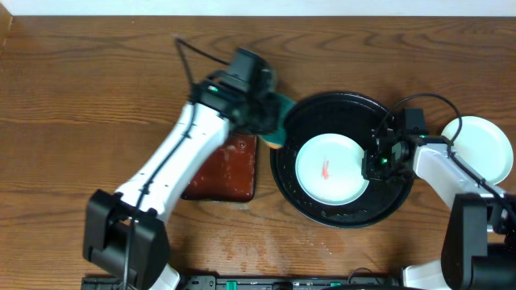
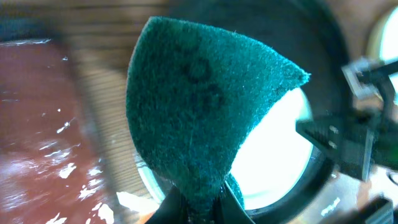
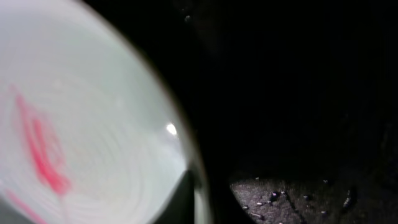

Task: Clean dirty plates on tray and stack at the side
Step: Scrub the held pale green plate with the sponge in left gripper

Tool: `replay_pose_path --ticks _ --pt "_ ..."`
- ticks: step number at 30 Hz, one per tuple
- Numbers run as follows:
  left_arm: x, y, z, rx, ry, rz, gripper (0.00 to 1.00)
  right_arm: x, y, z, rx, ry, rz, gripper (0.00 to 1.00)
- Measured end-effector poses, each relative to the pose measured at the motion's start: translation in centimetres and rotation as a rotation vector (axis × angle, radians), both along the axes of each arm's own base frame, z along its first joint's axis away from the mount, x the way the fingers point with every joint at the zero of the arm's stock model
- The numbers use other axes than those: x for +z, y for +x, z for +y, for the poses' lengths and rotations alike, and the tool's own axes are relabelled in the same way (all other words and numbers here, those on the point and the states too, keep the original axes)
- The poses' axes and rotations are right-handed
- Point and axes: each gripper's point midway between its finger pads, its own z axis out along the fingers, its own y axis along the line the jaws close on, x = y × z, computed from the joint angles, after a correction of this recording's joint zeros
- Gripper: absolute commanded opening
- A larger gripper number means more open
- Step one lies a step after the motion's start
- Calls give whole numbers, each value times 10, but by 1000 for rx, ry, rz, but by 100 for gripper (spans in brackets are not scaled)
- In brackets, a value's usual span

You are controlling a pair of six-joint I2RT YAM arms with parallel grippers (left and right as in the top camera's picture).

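While a side plate [image 1: 482,149] sits on the worktop [image 1: 81,97] right of the tray [image 1: 339,106], a smeared plate [image 1: 330,169] lies unwiped on the tray, with the left end effector [image 2: 199,208] clamped on a sponge [image 2: 199,106] beside it and the right end effector [image 1: 377,161] at its rim, grip unclear.

Brown wooden bench [image 1: 72,97] fills overhead view, grain running side to side. Widest bare stretch lies left of left pincer [image 1: 270,117]; narrower strip lies beyond it, up to far edge. Thin pale band past far bench edge, beyond both pincers; wall or floor, cannot tell. More wood right of right pincer [image 1: 372,165]. Light soft, even. Left wrist view: blurred wood grain behind pincer.
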Motion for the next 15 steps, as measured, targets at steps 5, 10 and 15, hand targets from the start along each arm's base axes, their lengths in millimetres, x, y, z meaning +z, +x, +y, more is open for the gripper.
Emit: replay_pose_path --ticks 5,10,15 --pt "-1 -20 -52 -112 9 -77 8 1 2 2 -1 12 -6 1" --pt "-35 -41 -91 -171 45 -49 7 1 1 3 0 16 2 1" --pt "-92 -43 -115 -155 48 44 8 1 1 3 0 18 4 1"
